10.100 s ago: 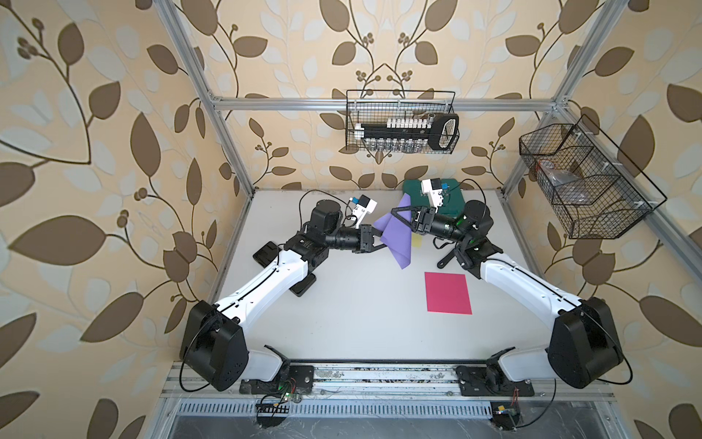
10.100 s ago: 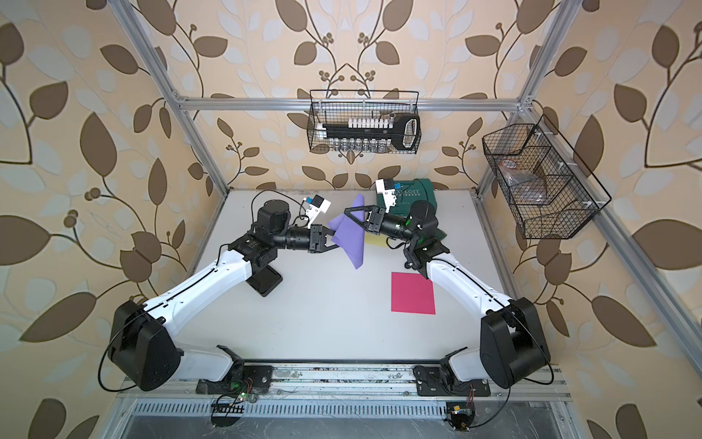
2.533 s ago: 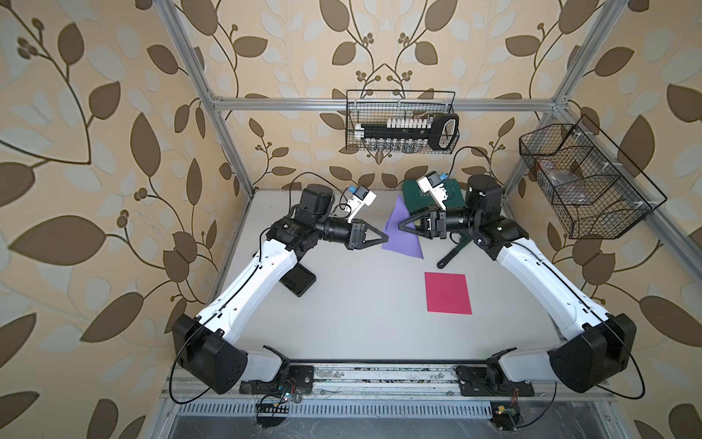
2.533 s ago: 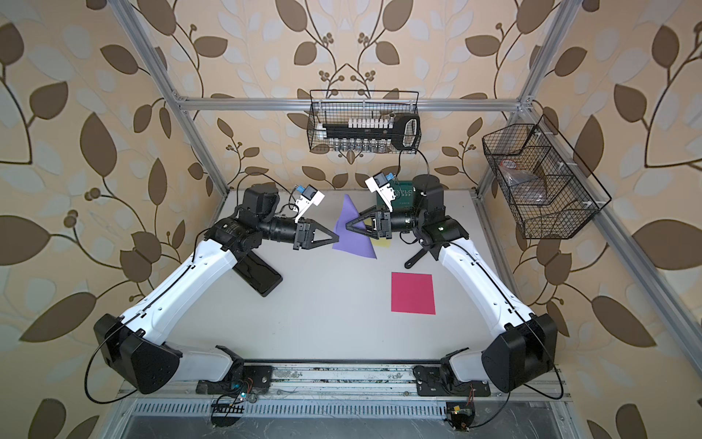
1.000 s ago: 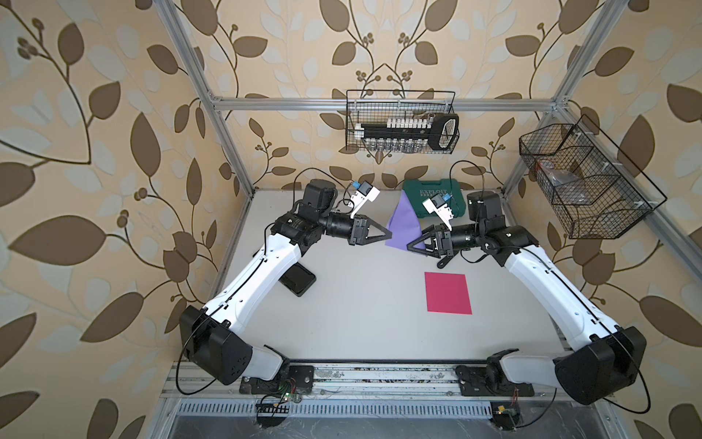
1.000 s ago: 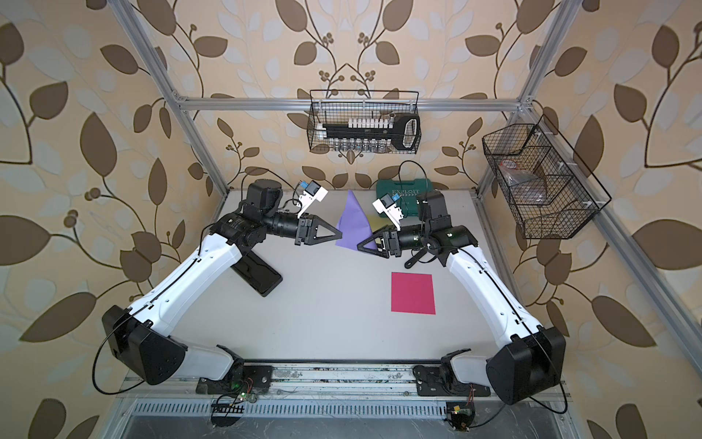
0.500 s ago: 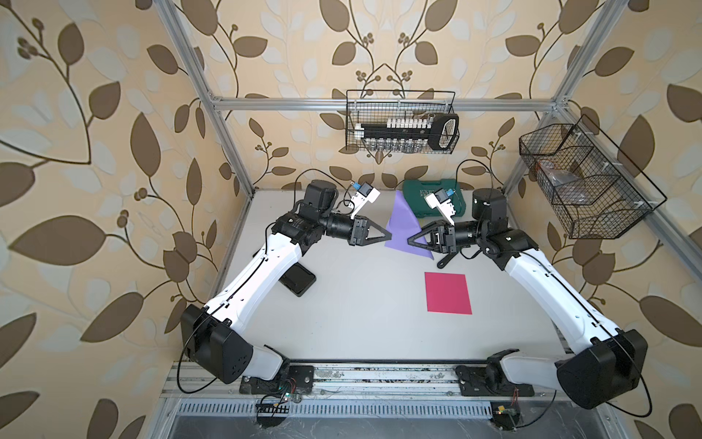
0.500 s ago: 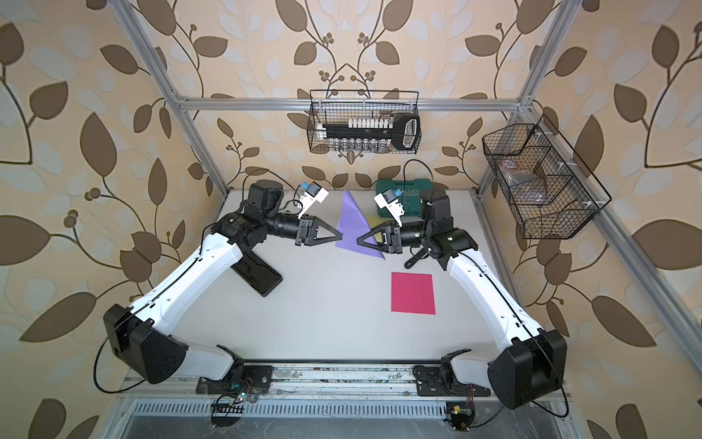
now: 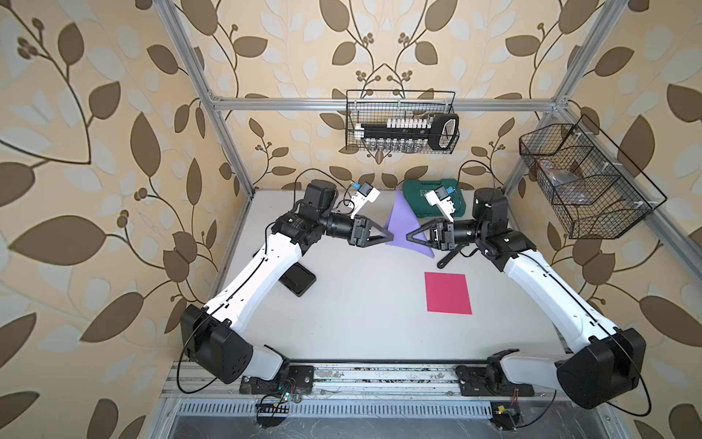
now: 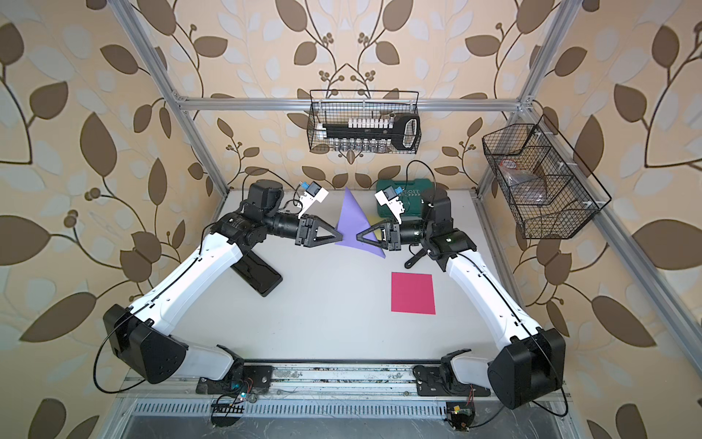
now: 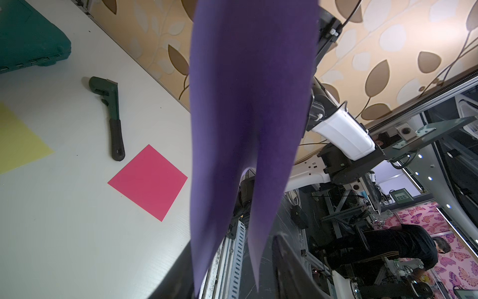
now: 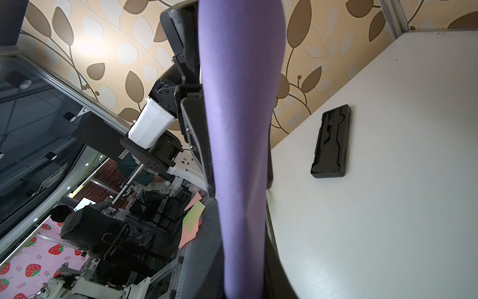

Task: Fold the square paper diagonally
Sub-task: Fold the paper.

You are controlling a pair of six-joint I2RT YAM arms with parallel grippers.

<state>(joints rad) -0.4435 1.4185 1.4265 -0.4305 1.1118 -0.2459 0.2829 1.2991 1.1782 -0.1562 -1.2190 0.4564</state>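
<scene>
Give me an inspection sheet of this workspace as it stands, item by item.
Surface: white table, flat.
Job's things: purple paper up off the table, doubled over, between both claws.
Clutter: pink paper lying flat; yellow paper; green case; wrench; black tray.
Grippers: left claw open around the paper; right claw partly open around it.
Cables: wrist loops, clear of the paper.
Surroundings: wire baskets on leaf-patterned walls.

The purple paper (image 9: 399, 222) at upper centre and the pink paper (image 9: 448, 292) at lower right look matt and smooth, the white surface (image 9: 361, 327) matt with faint grain, the green case (image 9: 414, 197) hard plastic, the top-centre basket (image 9: 353, 125) black metal wire.
</scene>
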